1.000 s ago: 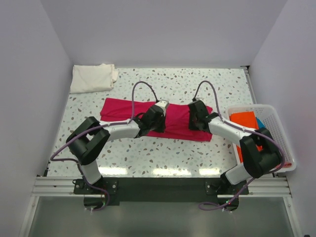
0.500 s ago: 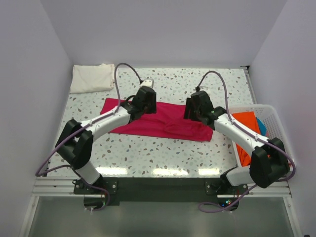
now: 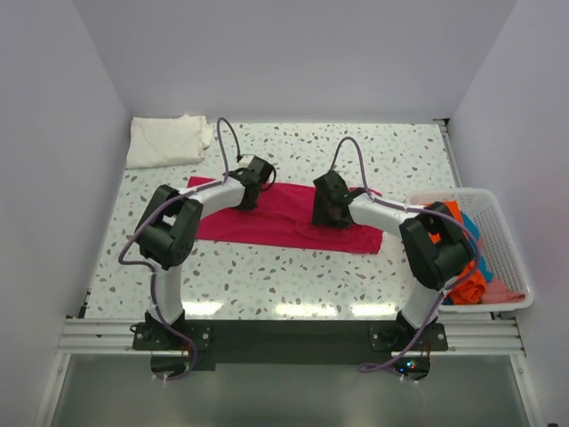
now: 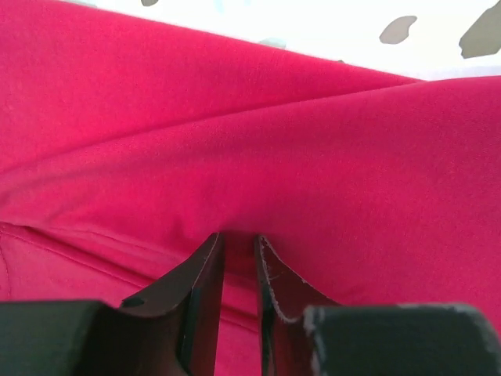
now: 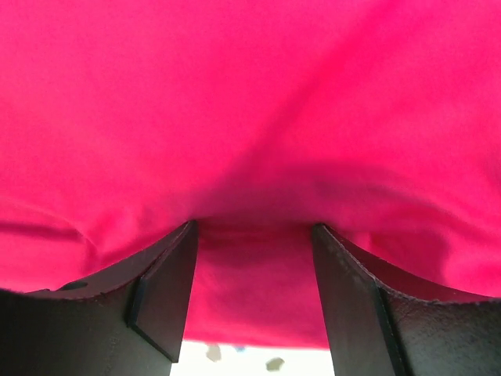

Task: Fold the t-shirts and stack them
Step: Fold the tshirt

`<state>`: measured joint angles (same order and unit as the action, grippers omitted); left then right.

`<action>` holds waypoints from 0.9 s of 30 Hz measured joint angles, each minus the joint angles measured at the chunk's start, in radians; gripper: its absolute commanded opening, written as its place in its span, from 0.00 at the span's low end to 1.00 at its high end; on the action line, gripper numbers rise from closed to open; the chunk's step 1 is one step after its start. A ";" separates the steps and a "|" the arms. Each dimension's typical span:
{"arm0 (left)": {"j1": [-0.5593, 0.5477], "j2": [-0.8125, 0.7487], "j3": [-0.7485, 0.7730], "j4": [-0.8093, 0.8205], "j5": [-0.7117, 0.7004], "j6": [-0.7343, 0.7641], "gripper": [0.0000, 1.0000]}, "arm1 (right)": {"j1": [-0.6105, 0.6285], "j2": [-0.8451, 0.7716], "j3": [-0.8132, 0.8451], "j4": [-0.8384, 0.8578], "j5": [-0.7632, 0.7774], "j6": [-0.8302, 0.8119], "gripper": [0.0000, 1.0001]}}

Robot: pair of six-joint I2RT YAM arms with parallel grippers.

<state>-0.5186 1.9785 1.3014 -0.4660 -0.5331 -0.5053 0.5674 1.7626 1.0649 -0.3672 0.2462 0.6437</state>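
Both arms have folded inward onto the magenta-red t-shirt point(image 3: 267, 227), spread mid-table point(image 3: 293, 267). The right gripper point(image 5: 254, 227), at 2 o'clock on it, stands wide, cloth bunched between. The left gripper point(image 4: 239, 236), at 10 o'clock, is nearly closed (grip unclear). A cream-white t-shirt point(image 3: 167, 140) lies at far 11 o'clock.

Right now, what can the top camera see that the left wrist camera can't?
Only the top view: the folded cream t-shirt in the far left corner, and the white basket of coloured clothes on the right. Only the left wrist view: the left end effector up close, fingers nearly together on the cloth's creases. Both: the magenta-red t-shirt.
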 measured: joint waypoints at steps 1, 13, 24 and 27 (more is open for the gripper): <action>0.000 0.006 0.003 0.002 -0.005 0.001 0.25 | -0.002 0.014 0.016 0.005 0.000 0.000 0.63; -0.006 -0.229 -0.317 0.132 0.091 -0.153 0.21 | -0.129 0.313 0.408 -0.005 -0.067 -0.138 0.67; -0.205 -0.340 -0.414 0.169 0.290 -0.371 0.55 | -0.171 0.691 1.046 -0.193 -0.127 -0.458 0.92; -0.183 -0.344 -0.378 0.111 0.281 -0.341 0.60 | -0.169 0.697 1.067 -0.223 -0.127 -0.491 0.97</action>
<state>-0.7021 1.6348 0.9234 -0.3546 -0.2523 -0.8463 0.3988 2.4599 2.1319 -0.5900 0.1188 0.1528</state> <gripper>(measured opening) 0.586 0.940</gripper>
